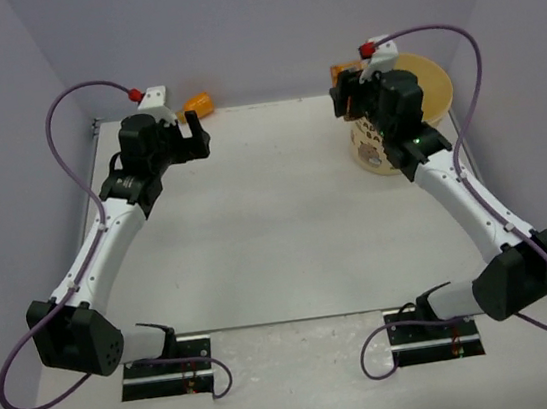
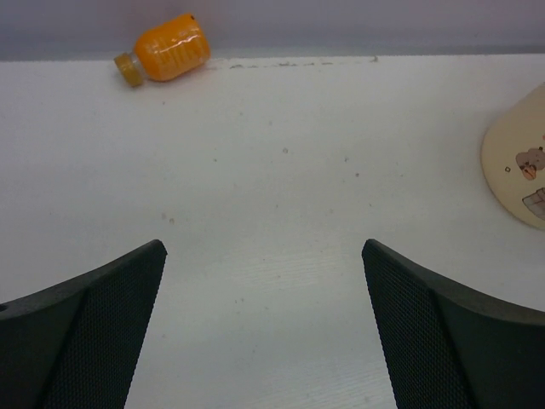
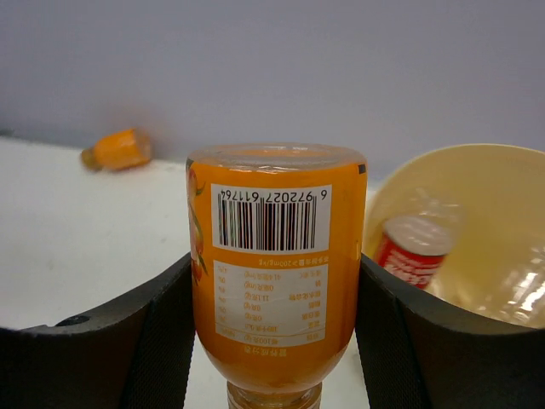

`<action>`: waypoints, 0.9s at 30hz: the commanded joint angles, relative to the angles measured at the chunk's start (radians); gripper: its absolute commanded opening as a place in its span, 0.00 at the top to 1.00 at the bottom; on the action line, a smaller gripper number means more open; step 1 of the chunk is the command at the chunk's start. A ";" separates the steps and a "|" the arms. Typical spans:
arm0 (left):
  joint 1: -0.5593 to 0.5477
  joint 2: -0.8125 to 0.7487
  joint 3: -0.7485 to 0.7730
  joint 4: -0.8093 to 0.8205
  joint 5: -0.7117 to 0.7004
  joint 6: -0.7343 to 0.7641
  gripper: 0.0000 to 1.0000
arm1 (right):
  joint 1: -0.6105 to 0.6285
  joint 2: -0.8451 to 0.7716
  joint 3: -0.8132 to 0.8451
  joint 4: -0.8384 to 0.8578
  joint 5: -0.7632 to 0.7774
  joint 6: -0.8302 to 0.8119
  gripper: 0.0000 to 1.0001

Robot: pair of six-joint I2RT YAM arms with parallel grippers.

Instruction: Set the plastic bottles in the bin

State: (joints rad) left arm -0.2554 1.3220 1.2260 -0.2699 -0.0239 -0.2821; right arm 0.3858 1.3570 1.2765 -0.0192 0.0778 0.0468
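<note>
Beside the large round pale-yellow plastic bin, at the far right of the white bench, a stubby orange plastic bottle with a barcode label is clamped between the fingers of the right gripper (neck pointing down, base up). A clear red-labelled plastic bottle is seen lying inside the bin. The left gripper is held wide open over the bench, and a second orange plastic bottle lies on its side by the back wall, well apart from it.

light: bright, even, diffuse | shadows: faint, soft | R wrist: held orange bottle sharp, far bottle blurred
</note>
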 commanded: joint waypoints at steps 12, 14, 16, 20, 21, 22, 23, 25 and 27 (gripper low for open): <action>0.035 0.343 0.373 0.059 0.267 0.636 0.00 | -0.344 0.318 0.390 -0.197 0.029 0.264 0.41; 0.060 0.421 0.449 0.036 0.294 0.669 0.00 | -0.346 0.337 0.418 -0.228 0.049 0.270 0.01; 0.097 0.523 0.537 -0.017 0.347 0.703 0.00 | -0.346 0.334 0.421 -0.235 0.052 0.278 0.01; 0.145 0.711 0.787 -0.104 0.375 0.797 0.00 | -0.346 0.276 0.355 -0.142 -0.041 0.271 0.01; 0.152 0.761 0.839 -0.121 0.368 0.821 0.00 | -0.346 0.249 0.327 -0.102 -0.074 0.267 0.01; 0.161 0.807 0.882 -0.135 0.373 0.847 0.00 | -0.346 0.219 0.312 -0.081 -0.103 0.264 0.01; 0.168 0.839 0.910 -0.143 0.382 0.866 0.00 | -0.346 0.196 0.299 -0.070 -0.128 0.264 0.01; 0.190 0.883 0.925 -0.119 0.413 0.888 0.00 | -0.345 0.150 0.277 -0.049 -0.196 0.267 0.01; 0.206 0.923 0.931 -0.085 0.454 0.903 0.00 | -0.343 0.110 0.244 -0.028 -0.272 0.275 0.01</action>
State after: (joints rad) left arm -0.0787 2.1919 2.0921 -0.3611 0.3385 0.5196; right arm 0.0388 1.6037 1.5544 -0.1698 -0.0206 0.2999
